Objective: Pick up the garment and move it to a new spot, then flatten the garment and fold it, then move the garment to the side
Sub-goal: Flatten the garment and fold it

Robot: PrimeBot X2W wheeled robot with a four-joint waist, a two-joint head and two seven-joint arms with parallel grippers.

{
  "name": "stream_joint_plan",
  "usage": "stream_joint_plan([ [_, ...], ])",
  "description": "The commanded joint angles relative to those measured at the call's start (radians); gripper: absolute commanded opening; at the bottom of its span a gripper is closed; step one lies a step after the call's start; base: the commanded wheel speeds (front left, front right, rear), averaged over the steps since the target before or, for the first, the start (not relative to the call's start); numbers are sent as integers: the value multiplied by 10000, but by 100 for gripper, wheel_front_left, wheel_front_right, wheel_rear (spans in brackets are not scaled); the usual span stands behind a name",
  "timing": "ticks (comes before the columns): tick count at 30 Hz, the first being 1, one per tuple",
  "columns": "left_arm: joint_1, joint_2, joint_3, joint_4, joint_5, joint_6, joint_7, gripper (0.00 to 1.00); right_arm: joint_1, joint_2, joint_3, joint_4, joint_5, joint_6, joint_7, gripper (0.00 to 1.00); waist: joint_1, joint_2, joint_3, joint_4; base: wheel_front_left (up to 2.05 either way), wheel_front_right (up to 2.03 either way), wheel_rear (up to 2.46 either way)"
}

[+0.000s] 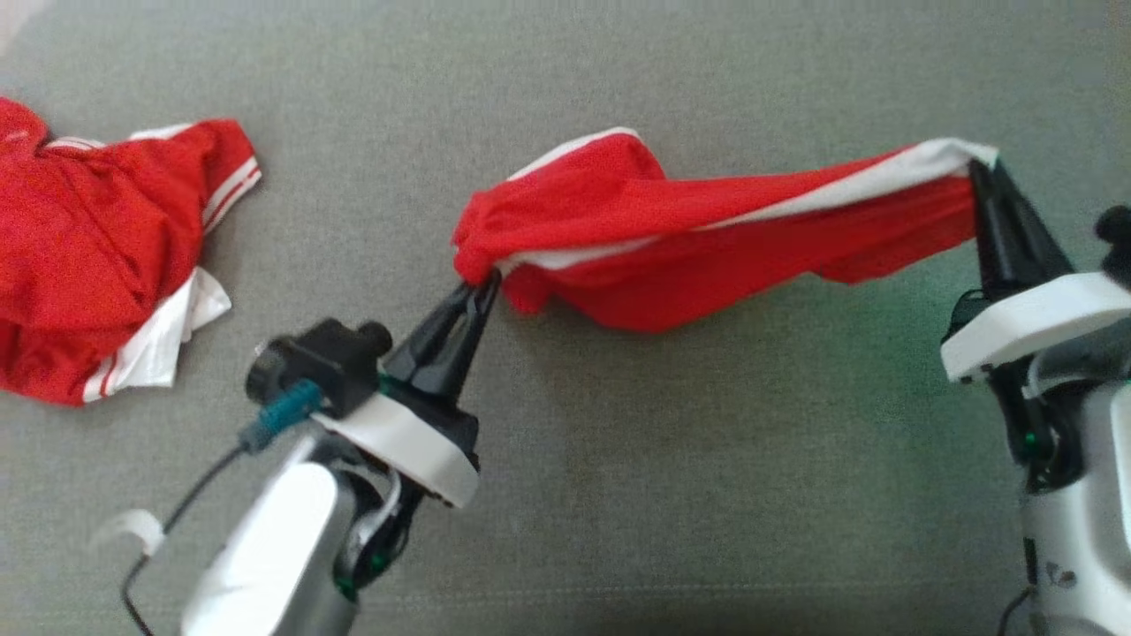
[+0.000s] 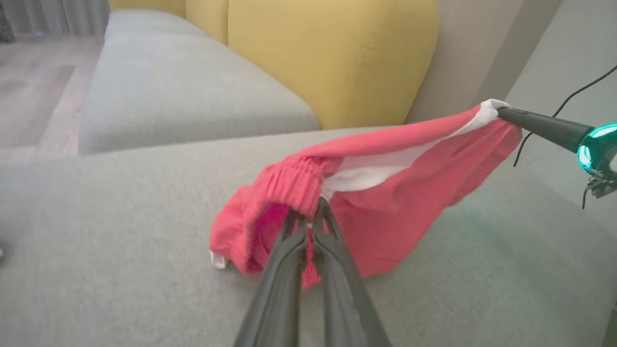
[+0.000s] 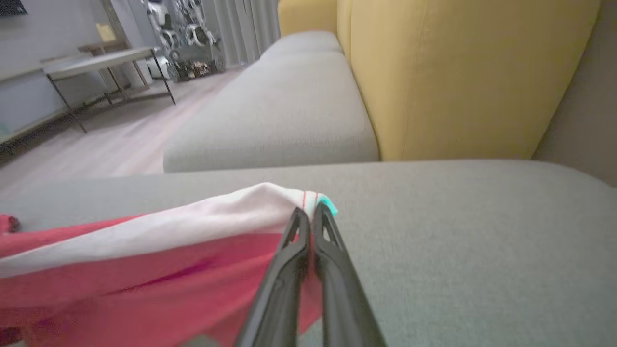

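Red garment [image 1: 671,238] with white trim, stretched long, bunched at one end

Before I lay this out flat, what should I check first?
1. Hold of the left gripper on the garment, at its gathered end: ok.
2. Hold of the right gripper on the white edge: ok.
3. Cloth taut between the two: ok.
4. Room on the grey cushion below: ok.
5. The other red garment apart, off to the left: ok.
6. Single layer in each pinch: cannot tell.
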Motion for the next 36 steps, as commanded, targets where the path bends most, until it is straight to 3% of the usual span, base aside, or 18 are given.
stream_joint_plan([
  [1,-596,260,463,-634,-19,98,122,0,-129,6,110,-672,25,-7,-3,0,0,0,-244,-17,0,0,0],
  [12,-2525,978,1417,-3020,-92,288,1373,0,-895,47,-447,-3338,-97,-7,129,0,0,0,-1389,137,0,0,0],
  [20,-3546,1088,1853,-3575,-492,341,2051,0,-960,132,-539,-4106,-90,-7,452,0,0,0,-1881,41,0,0,0],
  [29,-4302,853,2050,-2475,-1149,127,1920,0,-1573,188,-503,-3462,316,-7,556,0,0,0,-1480,-35,0,0,0],
  [36,-6693,458,2201,28,-1021,-98,860,0,-4410,-15,-79,-1326,878,-7,72,0,0,0,-359,-134,0,0,0],
])
